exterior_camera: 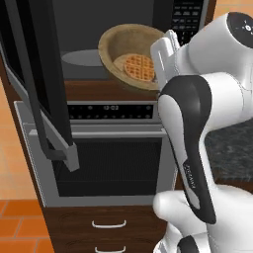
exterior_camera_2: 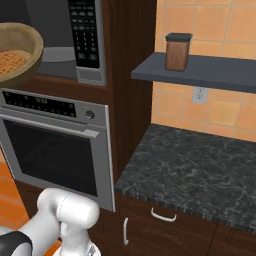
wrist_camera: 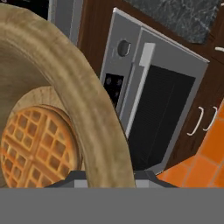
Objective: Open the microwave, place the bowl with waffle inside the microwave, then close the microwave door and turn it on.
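Observation:
The microwave (exterior_camera: pixel 99 24) stands open, its grey turntable (exterior_camera: pixel 81 58) bare. The microwave door (exterior_camera: pixel 34 64) is swung out to the left. In front of the opening hangs the tan wooden bowl (exterior_camera: pixel 118 42), tipped toward the camera, with the orange-brown waffle (exterior_camera: pixel 139 67) lying inside. My gripper (exterior_camera: pixel 162 59) is shut on the bowl's right rim. In the hand view the bowl's rim (wrist_camera: pixel 87 100) runs between my gripper's (wrist_camera: pixel 109 177) fingers, with the waffle (wrist_camera: pixel 37 144) to its left. In the right base view the bowl (exterior_camera_2: pixel 22 37) sits left of the keypad (exterior_camera_2: pixel 85 35).
A silver oven (exterior_camera: pixel 113 163) with a bar handle sits right under the microwave, with wooden drawers (exterior_camera: pixel 108 225) below. To the right are a dark stone counter (exterior_camera_2: pixel 200 170) and a shelf (exterior_camera_2: pixel 210 70) carrying a brown canister (exterior_camera_2: pixel 178 51).

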